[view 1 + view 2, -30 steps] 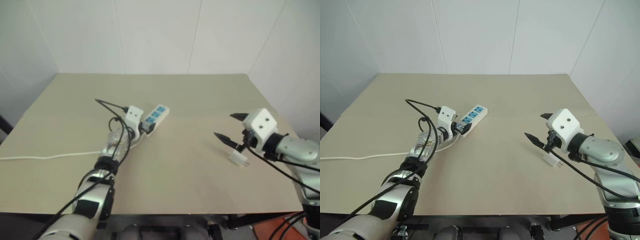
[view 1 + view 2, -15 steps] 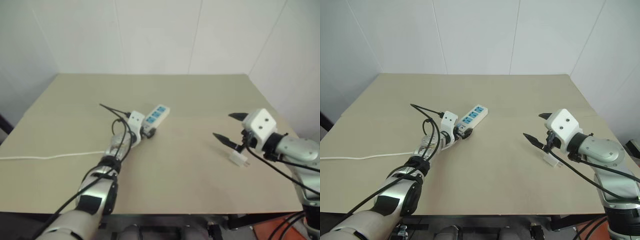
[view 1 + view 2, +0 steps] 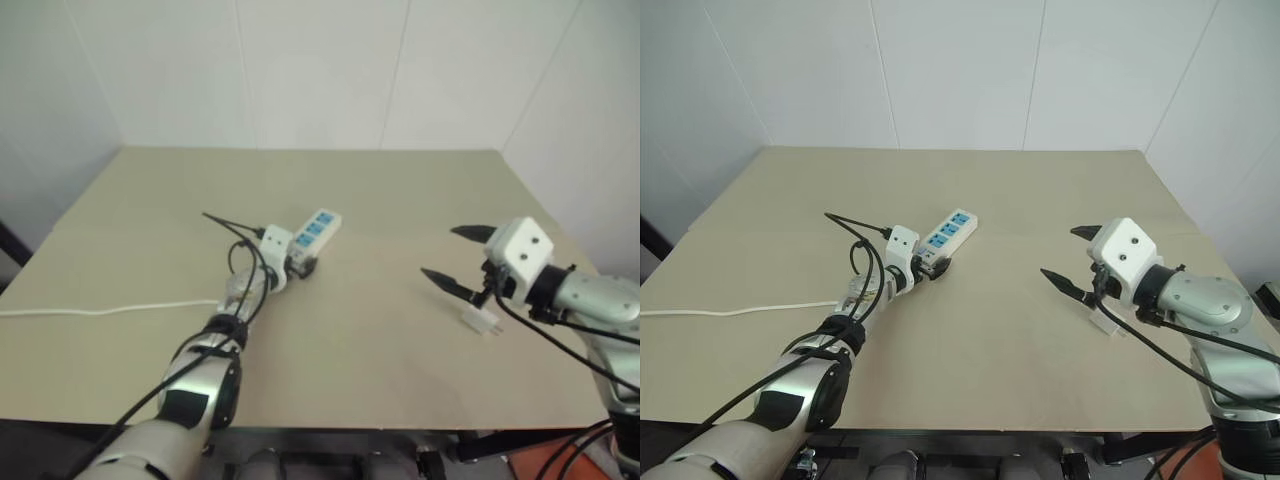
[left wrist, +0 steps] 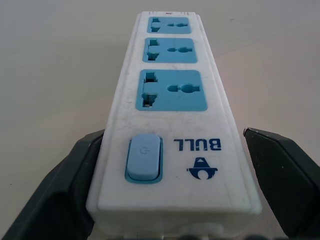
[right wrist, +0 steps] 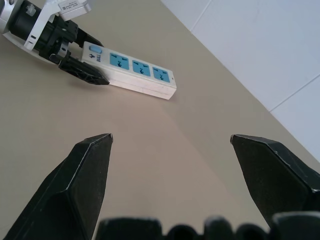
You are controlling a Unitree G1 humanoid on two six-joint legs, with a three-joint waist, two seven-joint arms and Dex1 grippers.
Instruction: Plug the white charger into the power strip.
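Left hand (image 4: 170,190): two black wedge fingers (image 4: 60,190) spread apart, straddling the switch end of the power strip (image 4: 172,105). One finger lies against the strip's side wall; the other stands just off the opposite wall. Not yet clamped.

Right hand (image 3: 1073,262): black fingers wide apart, empty, raised over the worktop (image 3: 980,340) directly above the white charger (image 3: 1106,322).

White charger: small white plastic block lying on the right side of the worktop, well apart from the strip; its pins stick out of one end. Judged light, rigid and smooth, so liable to slip or twist. Best taken across two opposite flat faces, pin end left free.

Power strip: long narrow white bar of hard glossy plastic with rounded edges, left of the worktop's centre, running diagonally away. Fittings, near to far: pale blue rocker switch (image 4: 144,159), blue printed brand mark, three blue socket faces with dark slots. Judged stiff and fairly light, likely to skid on the smooth surface under a push, so a hold across its side walls at the switch end suits. Thin white cord (image 3: 740,310) trails off leftward.

Worktop: flat, matt, beige, uniform in texture.
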